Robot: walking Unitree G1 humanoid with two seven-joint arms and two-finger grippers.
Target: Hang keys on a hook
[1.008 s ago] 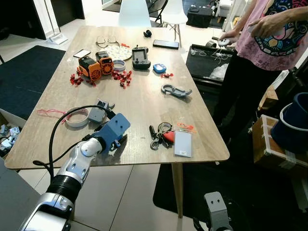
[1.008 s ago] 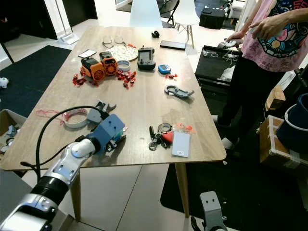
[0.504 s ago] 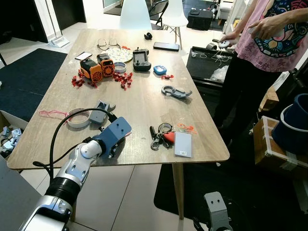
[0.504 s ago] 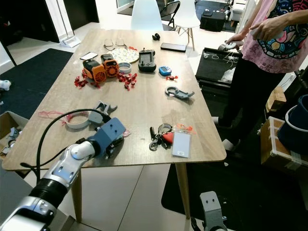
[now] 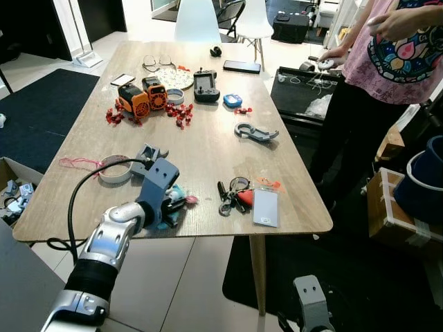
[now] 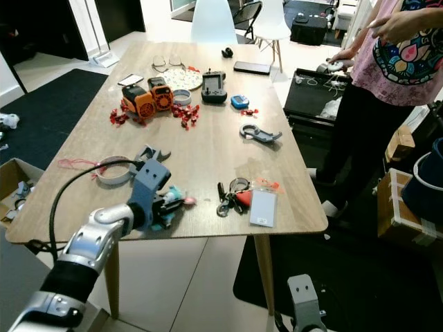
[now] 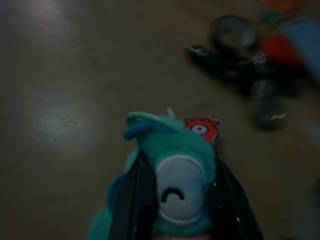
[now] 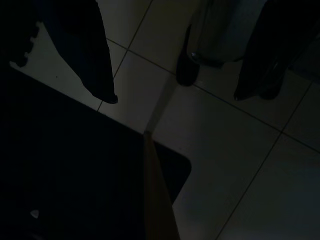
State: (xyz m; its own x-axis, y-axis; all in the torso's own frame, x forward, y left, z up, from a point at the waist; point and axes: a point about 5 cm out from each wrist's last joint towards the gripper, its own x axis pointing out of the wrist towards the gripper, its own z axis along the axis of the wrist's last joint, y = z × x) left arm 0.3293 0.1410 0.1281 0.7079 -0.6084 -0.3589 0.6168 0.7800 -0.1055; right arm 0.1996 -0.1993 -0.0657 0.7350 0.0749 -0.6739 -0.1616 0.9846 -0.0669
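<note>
The left gripper [image 7: 175,200] is closed on a teal plush toy [image 7: 172,175], one black finger against each side, just above the wooden table [image 5: 201,138] near its front edge. The key bunch [image 5: 232,195] lies on the table beside a grey card [image 5: 265,207], apart from the gripper. The right gripper [image 8: 172,90] hangs over the tiled floor [image 8: 235,165], fingers spread and empty.
</note>
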